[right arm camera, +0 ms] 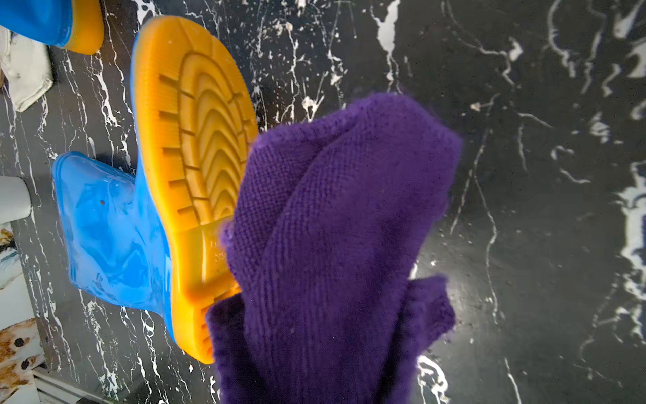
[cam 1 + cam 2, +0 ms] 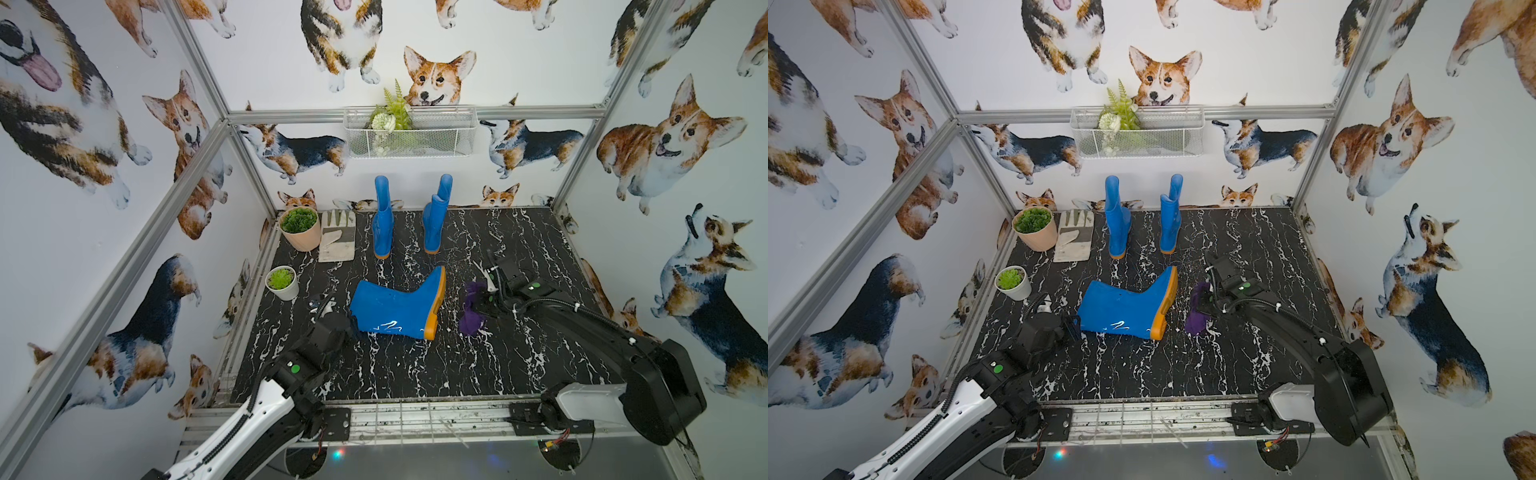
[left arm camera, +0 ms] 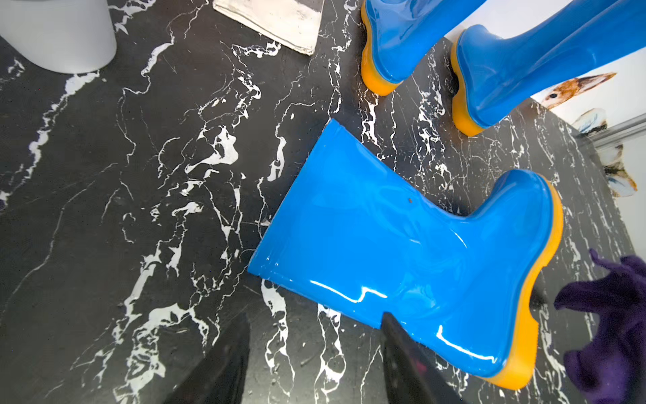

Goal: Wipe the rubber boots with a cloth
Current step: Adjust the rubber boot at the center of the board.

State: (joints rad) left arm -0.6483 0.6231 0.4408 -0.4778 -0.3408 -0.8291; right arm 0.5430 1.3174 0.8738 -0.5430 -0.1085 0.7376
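One blue rubber boot with an orange sole lies on its side mid-table, sole toward the right arm. More blue boots stand upright at the back wall. The purple cloth hangs from my right gripper, just right of the lying boot's sole. That gripper is shut on the cloth, which hides its fingers. My left gripper is open at the shaft end of the lying boot. One fingertip overlaps the shaft's edge, and bare table shows between the jaws.
A pale work glove lies at the back left beside a peach plant pot. A small white pot stands near the left edge. A wire basket with greenery hangs on the back wall. Aluminium frame posts bound the black marble table.
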